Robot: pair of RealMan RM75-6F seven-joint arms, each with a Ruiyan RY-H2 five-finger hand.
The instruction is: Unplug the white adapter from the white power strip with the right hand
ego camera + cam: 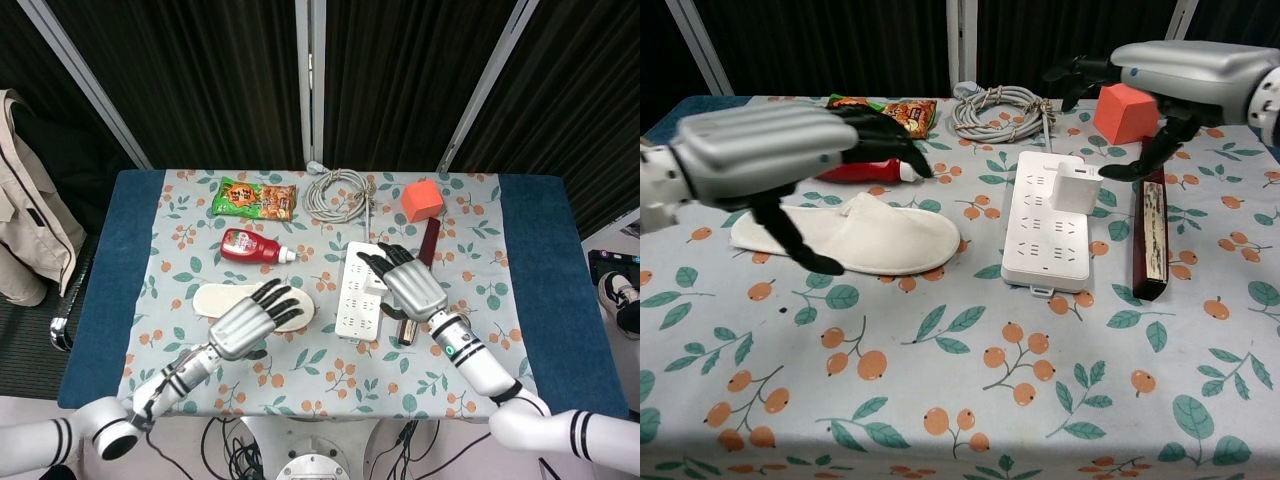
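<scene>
green snack packet (pixel 254 198) print too small to read, red sauce bottle (pixel 252 246) label illegible

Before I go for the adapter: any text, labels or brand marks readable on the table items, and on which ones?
Nothing can be read as words here.
Green snack packet: printed characters, too small and blurred to read.
Red sauce bottle: label with white lettering, blurred.
Long dark box: pale patterned strip, no legible text.
White power strip and white adapter: no visible markings.

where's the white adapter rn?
Chest view: white adapter plugged into the power strip's far right corner, right of centre, beside the dark box, below the right hand.
</scene>
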